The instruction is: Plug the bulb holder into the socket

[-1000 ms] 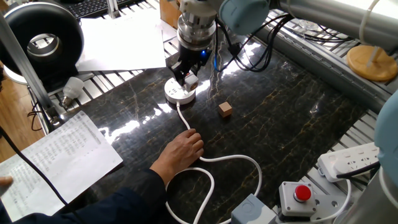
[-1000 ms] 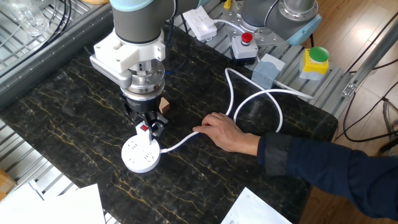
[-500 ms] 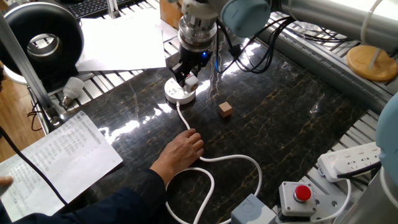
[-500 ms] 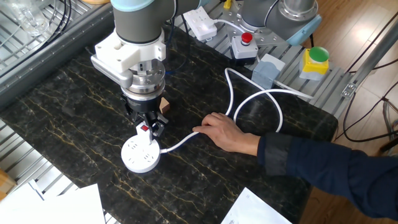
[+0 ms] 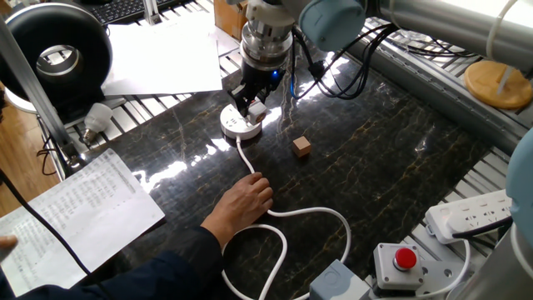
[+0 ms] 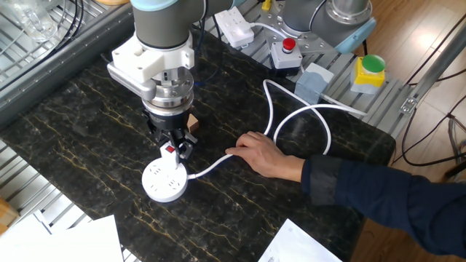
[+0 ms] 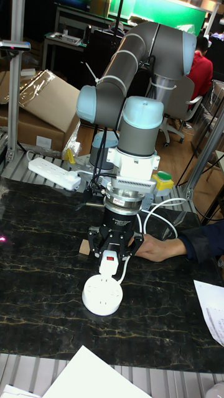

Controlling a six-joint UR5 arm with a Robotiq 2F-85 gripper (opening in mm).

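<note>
Above dark marble, claw (image 7: 111,260) clenches bulb holder (image 7: 109,262) just over socket (image 7: 102,294).

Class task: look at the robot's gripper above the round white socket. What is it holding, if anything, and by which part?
The gripper holds the bulb holder, its two fingers clamping opposite sides of the white body, red switch facing outward, just above the socket.

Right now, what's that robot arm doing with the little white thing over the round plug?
The gripper holds the bulb holder, a small white block with a red switch, just above the round socket on the dark table. It does not look fully plugged in yet. A person's hand rests on the socket's white cord, apparently steadying it.
</note>
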